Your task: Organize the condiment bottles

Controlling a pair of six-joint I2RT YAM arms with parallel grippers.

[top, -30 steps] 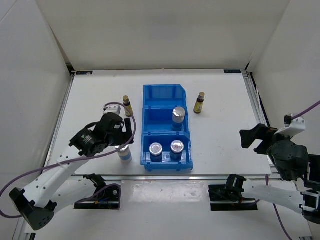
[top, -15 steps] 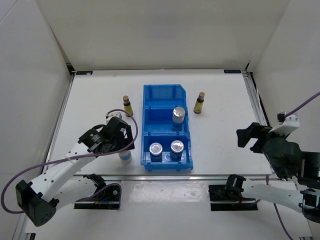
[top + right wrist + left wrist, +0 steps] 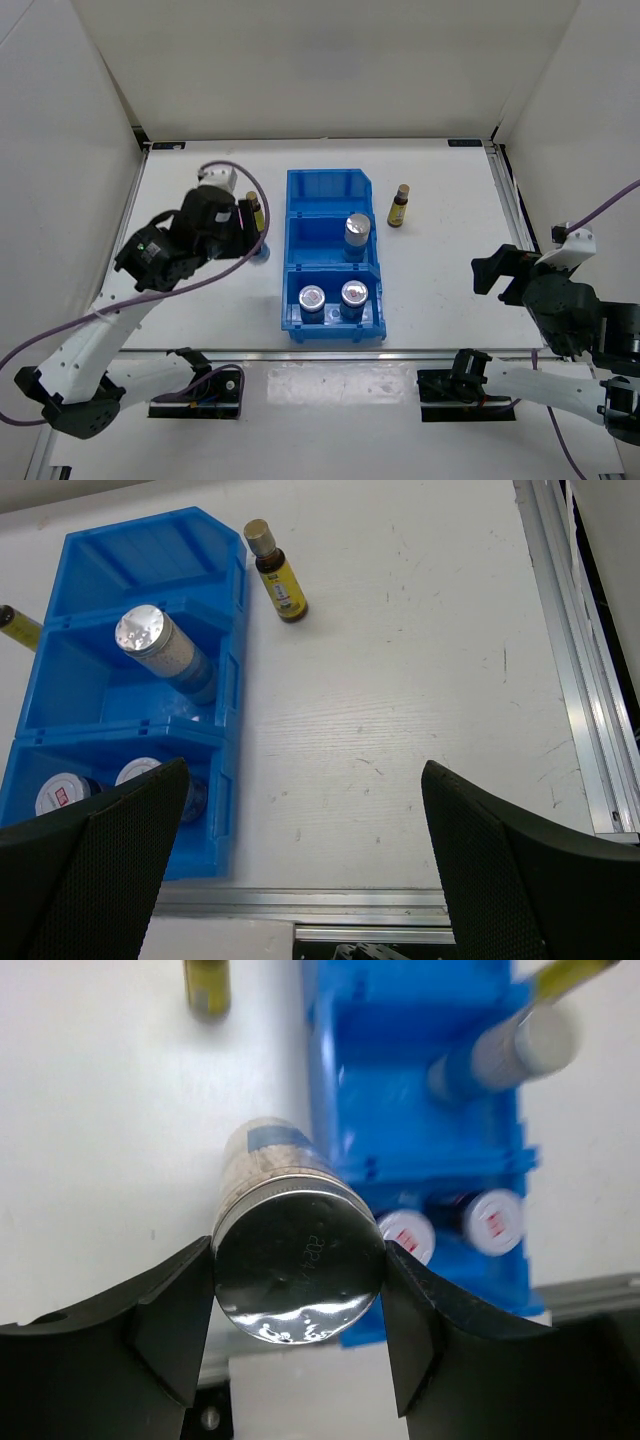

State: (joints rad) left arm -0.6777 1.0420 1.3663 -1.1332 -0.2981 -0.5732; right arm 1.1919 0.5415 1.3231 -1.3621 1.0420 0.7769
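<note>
Silver fills the middle of the left wrist view. My left pincer (image 3: 298, 1315) pinches a jar (image 3: 290, 1175) just under its shiny lid, with one black finger (image 3: 170, 1325) tight on each side. I cannot tell from this view whether the jar's base touches the table (image 3: 110, 1140). From above, the wrist covers nearly all of the jar, and only a sliver of blue label (image 3: 262, 250) pokes out beside the left pincer (image 3: 248, 232).

Just to the right of that pincer is the blue bin (image 3: 400, 1155). A pair of jars (image 3: 492, 1222) stands in its nearest compartment, and the held lid partly covers one of them. A lone jar (image 3: 505, 1050) stands in the middle compartment and looks blurred. Ahead of the pincer and slightly left, a brown bottle (image 3: 207, 985) stands on the table. The frame's top edge cuts it off, and from above the wrist half covers it (image 3: 253, 205).

My right pincer (image 3: 305, 780) is spread wide and holds nothing. Ahead of it and a little left, a second brown bottle (image 3: 275, 570) stands alone on the table, just beside the bin's (image 3: 232, 600) far right corner. Further left, the lone jar (image 3: 150, 640) shows clearly. The pincer's left finger (image 3: 90, 870) hides part of the pair (image 3: 62, 792) in the near compartment. The first brown bottle (image 3: 15, 625) is only a stub at the left edge.

From above, the right pincer (image 3: 500, 275) sits well apart from the bin (image 3: 330, 182).
</note>
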